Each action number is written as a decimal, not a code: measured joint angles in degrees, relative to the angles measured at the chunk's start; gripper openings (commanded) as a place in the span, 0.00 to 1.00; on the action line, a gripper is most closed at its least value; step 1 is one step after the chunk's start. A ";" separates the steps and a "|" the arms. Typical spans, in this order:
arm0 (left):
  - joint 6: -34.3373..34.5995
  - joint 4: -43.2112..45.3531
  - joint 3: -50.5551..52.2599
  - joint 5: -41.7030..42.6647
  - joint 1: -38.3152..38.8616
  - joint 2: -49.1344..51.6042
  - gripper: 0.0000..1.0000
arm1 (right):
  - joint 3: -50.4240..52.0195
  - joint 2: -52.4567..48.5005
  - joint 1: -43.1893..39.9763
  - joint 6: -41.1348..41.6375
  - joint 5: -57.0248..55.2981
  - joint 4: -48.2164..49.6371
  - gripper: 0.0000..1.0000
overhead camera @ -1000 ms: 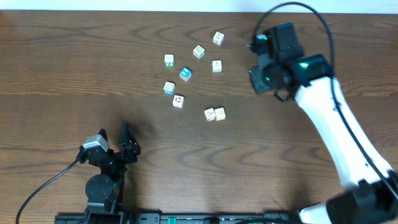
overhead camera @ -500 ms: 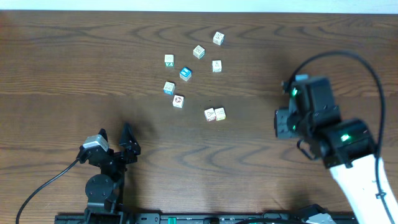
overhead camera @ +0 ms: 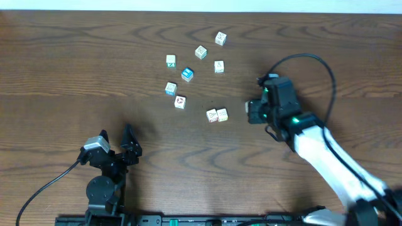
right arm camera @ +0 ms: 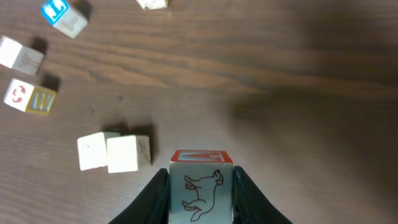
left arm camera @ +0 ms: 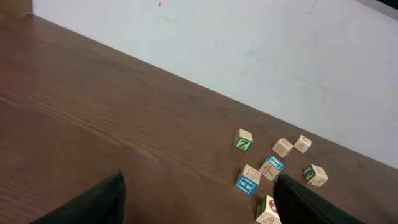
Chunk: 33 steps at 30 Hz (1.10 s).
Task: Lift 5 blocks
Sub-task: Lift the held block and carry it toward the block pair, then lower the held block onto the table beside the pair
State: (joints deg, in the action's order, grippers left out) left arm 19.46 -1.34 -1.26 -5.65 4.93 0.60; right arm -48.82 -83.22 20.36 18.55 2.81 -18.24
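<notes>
dark wood-grain table (overhead camera: 63,63) below a white wall (left arm camera: 249,50). the right gripper (overhead camera: 255,112) is clamped on a cream block (right arm camera: 200,186) with a red top and an animal drawing, near two touching blocks (overhead camera: 212,115). the left gripper (overhead camera: 117,139) rests with its jaws spread wide, well apart from the scattered blocks (overhead camera: 200,52).

Dark brown wood-grain table (overhead camera: 75,63) fills overhead view. Pale strip along its far edge; left wrist view shows plain white wall (left arm camera: 249,56) behind tabletop. Bright blue-topped cube (overhead camera: 187,74) sits flat on table, upper middle. White cube with teal-blue edges (overhead camera: 170,88) near it, closer in and to left, apart, not touching. Both upright.
</notes>
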 measured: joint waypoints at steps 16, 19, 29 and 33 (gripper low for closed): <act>0.00 0.02 0.00 0.00 0.00 0.00 0.77 | -0.96 -12.17 0.02 -4.74 6.78 5.86 0.29; 0.00 0.02 0.00 0.00 0.00 0.00 0.76 | -0.96 -12.17 0.02 -5.44 6.97 6.67 0.30; 0.00 0.02 0.00 0.00 0.00 0.00 0.77 | -1.01 -13.51 0.02 -5.97 7.76 8.52 0.31; 0.00 0.02 0.00 0.00 0.00 0.00 0.77 | -1.07 -13.90 0.02 -6.12 7.93 8.90 0.45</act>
State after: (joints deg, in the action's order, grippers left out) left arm 19.46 -1.32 -1.26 -5.65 4.93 0.60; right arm -49.89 -97.12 20.38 12.43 10.74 -9.34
